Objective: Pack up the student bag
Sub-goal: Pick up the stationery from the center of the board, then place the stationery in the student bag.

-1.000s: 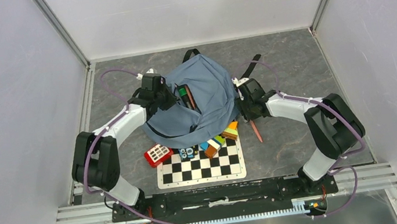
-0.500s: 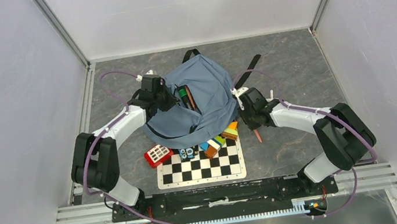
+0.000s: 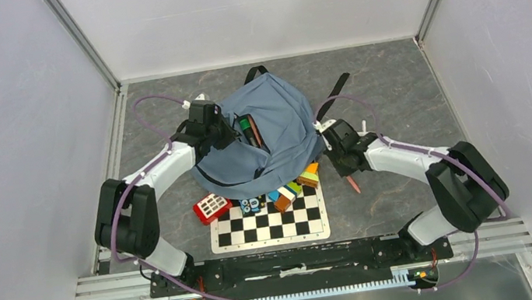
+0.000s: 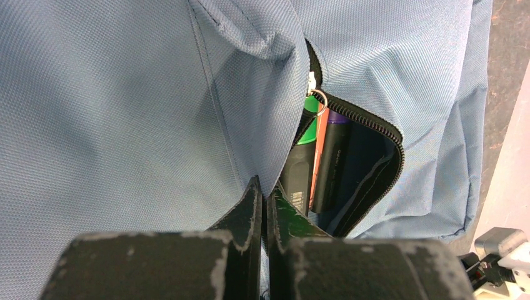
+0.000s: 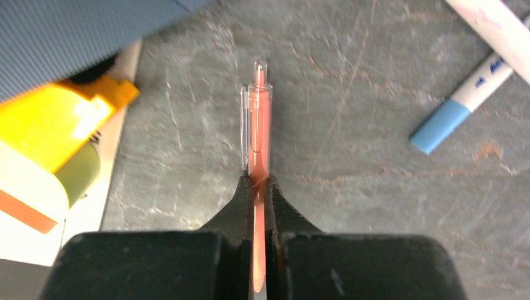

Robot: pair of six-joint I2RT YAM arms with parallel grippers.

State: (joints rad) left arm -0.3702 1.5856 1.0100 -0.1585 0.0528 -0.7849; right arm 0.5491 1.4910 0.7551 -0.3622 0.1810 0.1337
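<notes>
The student bag (image 3: 268,130) lies on the surface (image 3: 397,100) just far of the chessboard (image 3: 270,226), markers (image 4: 331,156) already in its open pocket (image 4: 375,175). The left pincer (image 4: 262,203) pinches the pocket edge, the right pincer (image 5: 259,182) grips an orange pen (image 5: 258,125), and blocks (image 3: 295,186) wait outside.

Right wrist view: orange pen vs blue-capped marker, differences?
The orange pen is clamped in the right gripper; the blue-capped marker lies on the table. The pen is clear orange with a clip; the marker is white. The pen points straight ahead; the marker lies diagonally. Both are slim.
</notes>
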